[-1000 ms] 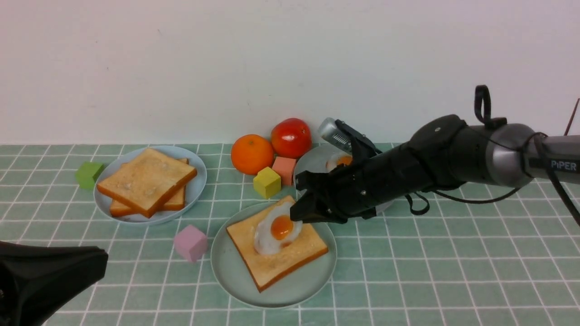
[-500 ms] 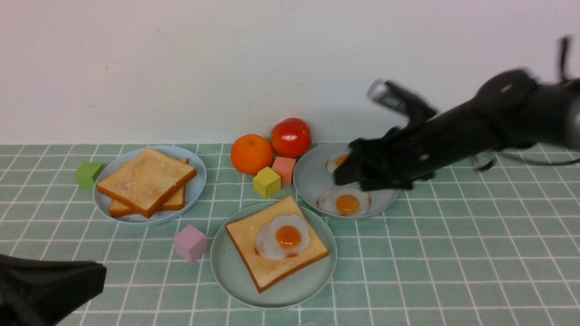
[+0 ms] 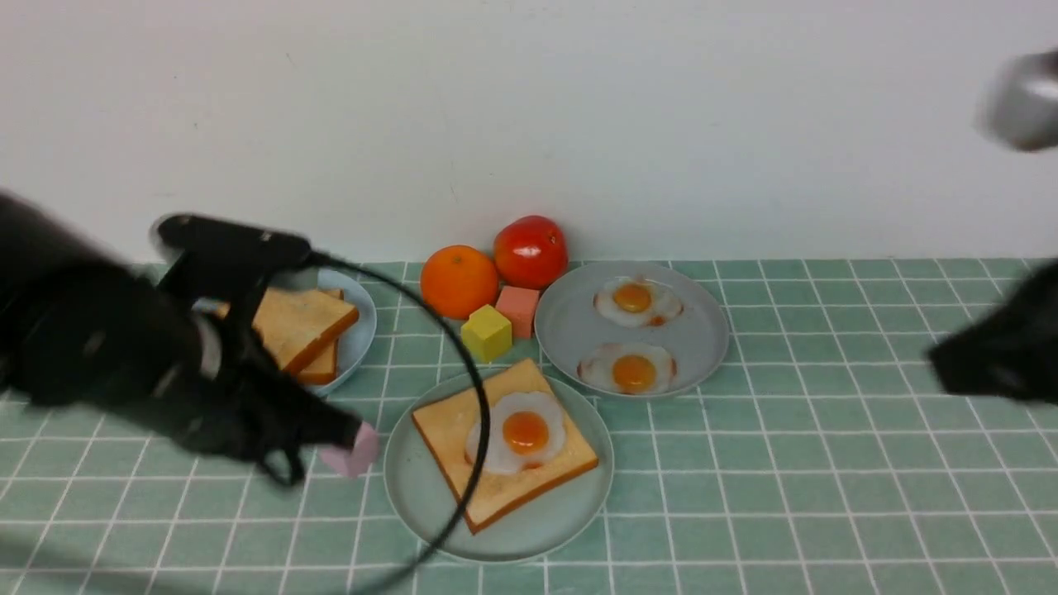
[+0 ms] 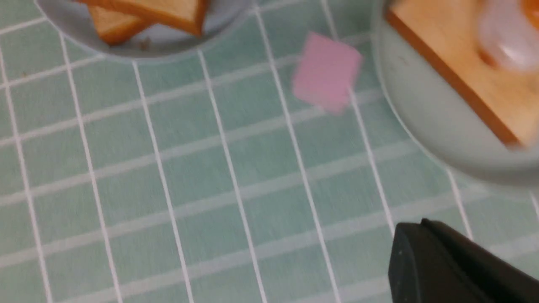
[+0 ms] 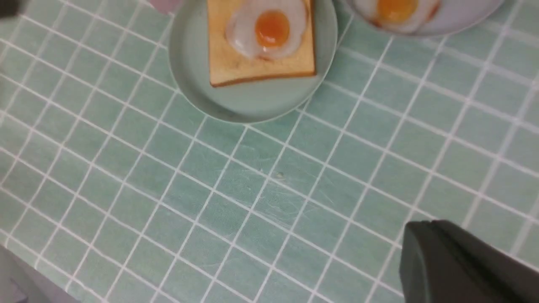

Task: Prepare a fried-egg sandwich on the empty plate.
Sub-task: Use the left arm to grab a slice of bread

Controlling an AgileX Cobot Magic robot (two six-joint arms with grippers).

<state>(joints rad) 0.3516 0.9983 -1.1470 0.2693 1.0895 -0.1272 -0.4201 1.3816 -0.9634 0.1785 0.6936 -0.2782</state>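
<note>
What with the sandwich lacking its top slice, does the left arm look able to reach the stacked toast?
Probably yes: the left gripper hovers near the stacked toast with nothing between, though its jaws are shut.

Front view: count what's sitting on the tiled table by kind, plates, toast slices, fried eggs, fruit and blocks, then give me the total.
Plates: 3
Toast slices: 3
Fried eggs: 3
Fruit: 2
Blocks: 3
Total: 14
</note>
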